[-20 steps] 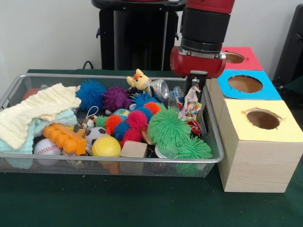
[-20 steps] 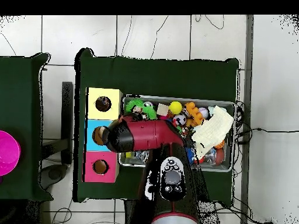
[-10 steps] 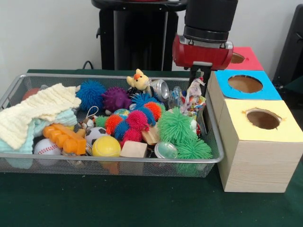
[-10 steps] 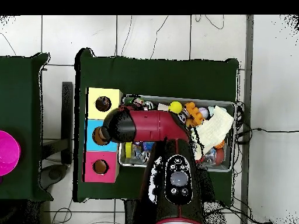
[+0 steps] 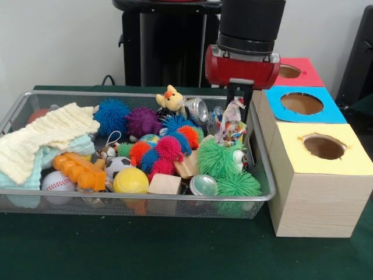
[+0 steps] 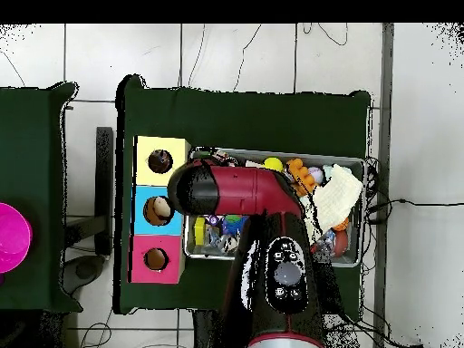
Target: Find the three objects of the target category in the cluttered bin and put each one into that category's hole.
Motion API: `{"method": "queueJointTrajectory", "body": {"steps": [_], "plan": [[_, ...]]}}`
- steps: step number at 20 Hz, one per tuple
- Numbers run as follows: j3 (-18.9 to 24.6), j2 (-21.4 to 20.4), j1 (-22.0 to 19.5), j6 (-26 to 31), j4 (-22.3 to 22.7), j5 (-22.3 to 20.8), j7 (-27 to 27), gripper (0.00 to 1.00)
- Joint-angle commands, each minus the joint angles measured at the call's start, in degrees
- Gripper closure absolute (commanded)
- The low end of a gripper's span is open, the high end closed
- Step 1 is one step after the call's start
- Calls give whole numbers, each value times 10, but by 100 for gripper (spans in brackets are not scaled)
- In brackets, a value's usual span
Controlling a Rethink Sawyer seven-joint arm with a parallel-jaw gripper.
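Directly below hand (image 5: 239, 100), crinkled colourful wrapper (image 5: 231, 123) hangs, pinched, above bin (image 5: 263, 195).

Red and black arm with a dark pincer

In the front view the arm (image 5: 247, 35) shows a black, ribbed cylindrical sleeve above a glossy red collar with rounded edges and a thin silver band along its top. Under the collar hangs a black mounting block, and the slim dark pincer (image 5: 239, 111) reaches below it. From overhead the arm (image 6: 240, 190) is a long red link with a rounded black end cap, and a black panel nearer the base carries a round grey knob and small buttons.
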Motion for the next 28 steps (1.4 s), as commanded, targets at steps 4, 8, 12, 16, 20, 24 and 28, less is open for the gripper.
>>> {"method": "queueJointTrajectory", "body": {"steps": [4,8,12,16,20,24,28], "plan": [[-13,75,22,-100,3,20,149,100],[-36,91,51,-115,-8,41,166,100],[-59,86,72,-104,-9,63,170,100],[-80,62,102,-73,2,82,173,100],[-98,57,128,-42,-11,103,170,100],[-103,49,134,-31,-6,115,156,100],[-108,42,139,-25,1,128,148,100]]}}
